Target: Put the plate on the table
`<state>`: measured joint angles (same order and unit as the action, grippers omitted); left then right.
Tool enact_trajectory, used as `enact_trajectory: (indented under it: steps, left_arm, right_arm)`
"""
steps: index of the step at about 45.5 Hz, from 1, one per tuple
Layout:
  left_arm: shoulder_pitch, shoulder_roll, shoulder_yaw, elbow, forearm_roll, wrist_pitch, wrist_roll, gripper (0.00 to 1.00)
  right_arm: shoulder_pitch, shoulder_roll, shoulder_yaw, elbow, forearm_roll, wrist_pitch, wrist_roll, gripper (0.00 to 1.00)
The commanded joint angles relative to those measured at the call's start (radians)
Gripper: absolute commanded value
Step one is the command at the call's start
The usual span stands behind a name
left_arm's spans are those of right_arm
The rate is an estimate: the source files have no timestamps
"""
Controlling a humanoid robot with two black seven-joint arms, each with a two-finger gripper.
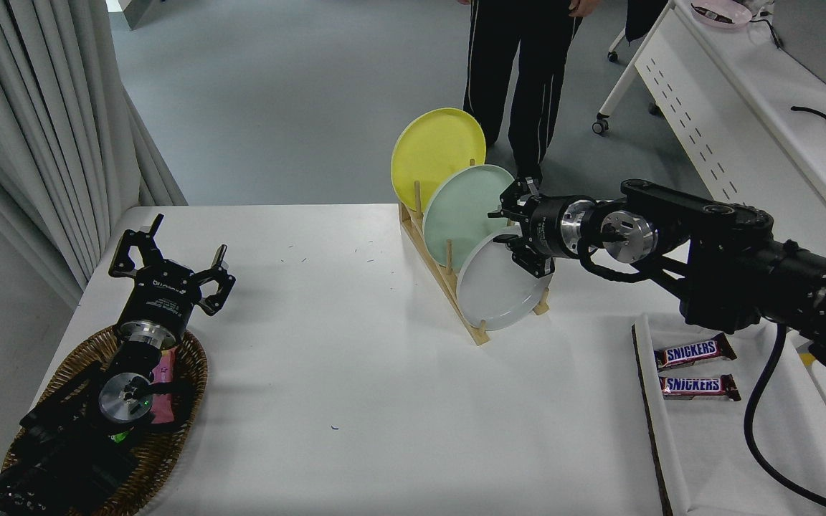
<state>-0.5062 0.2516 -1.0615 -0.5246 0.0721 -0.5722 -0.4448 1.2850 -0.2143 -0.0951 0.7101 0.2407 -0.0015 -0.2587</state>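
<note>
At the near left, about eight o'clock from the middle of the large white matte table [355,401], the left hand [169,269] is parked above a brown wicker basket [191,373], its fingers spread and holding nothing. At four o'clock a white tray [714,444] carries two brown wrapped chocolate bars [696,369].

Farther in, at roughly one o'clock, a slatted wooden dish rack [449,287] stands on the table with three plates on edge in its slots. The round, plain light grey plate [495,287] sits in the nearest slot, leaning back, with the round mint green plate [459,208] behind it and the round yellow plate [431,154] behind that. The black right hand [520,240] comes in from three o'clock and sits at the grey plate's upper right rim, fingers spread to either side of the edge. Whether they touch the rim is hard to tell from this angle; they do not look pressed together on it.

Judging by this, the task is at its very start: the approach looks done, while the grasp, the lift out of the rack and the laying flat on the table all remain. Beyond the table's far edge a person in dark trousers [520,72] stands.
</note>
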Motion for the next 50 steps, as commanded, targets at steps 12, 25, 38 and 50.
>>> enact_trajectory:
  steps: [12, 25, 38, 50]
  left_arm:
    - [0.000, 0.000, 0.000, 0.000, 0.000, 0.000, 0.000, 1.00]
    - [0.000, 0.000, 0.000, 0.000, 0.000, 0.000, 0.000, 1.00]
    - [0.000, 0.000, 0.000, 0.000, 0.000, 0.000, 0.000, 1.00]
    - [0.000, 0.000, 0.000, 0.000, 0.000, 0.000, 0.000, 1.00]
  right_arm:
    - [0.000, -0.002, 0.000, 0.000, 0.000, 0.000, -0.016, 0.24]
    - [0.000, -0.002, 0.000, 0.000, -0.001, 0.000, -0.022, 0.21]
    - [-0.001, -0.007, 0.000, 0.000, -0.001, 0.000, -0.030, 0.19]
    - [-0.001, -0.013, 0.002, 0.002, 0.000, 0.002, -0.030, 0.15]
